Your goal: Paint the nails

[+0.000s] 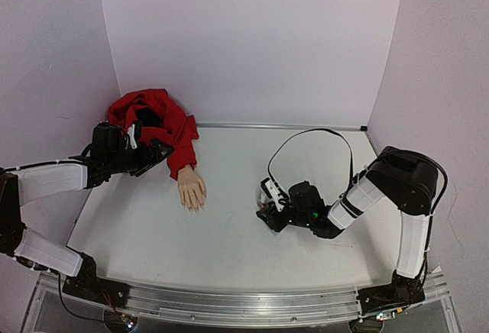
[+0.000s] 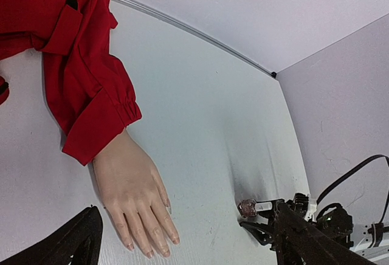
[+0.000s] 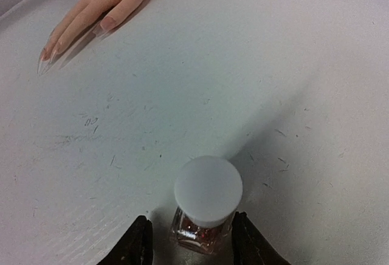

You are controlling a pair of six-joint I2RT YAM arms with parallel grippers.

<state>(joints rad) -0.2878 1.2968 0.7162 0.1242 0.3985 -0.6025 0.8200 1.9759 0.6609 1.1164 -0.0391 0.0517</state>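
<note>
One mannequin hand point(image 1: 191, 190) lies at nine o'clock on the table point(image 1: 229, 249), nails point(image 2: 165, 253) pointing toward six. The left gripper point(image 1: 158, 152) gapes wide and empty. The right gripper point(image 1: 267, 212) brackets one polish bottle point(image 3: 208, 192) at three; I cannot tell whether it is gripped.

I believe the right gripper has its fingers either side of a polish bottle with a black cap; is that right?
Not quite: the cap is white, as the right wrist view shows. The right gripper does straddle the polish bottle.

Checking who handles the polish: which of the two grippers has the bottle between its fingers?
The right gripper: the white-capped bottle sits between its fingers. The left gripper is open and empty near the red sleeve.
</note>
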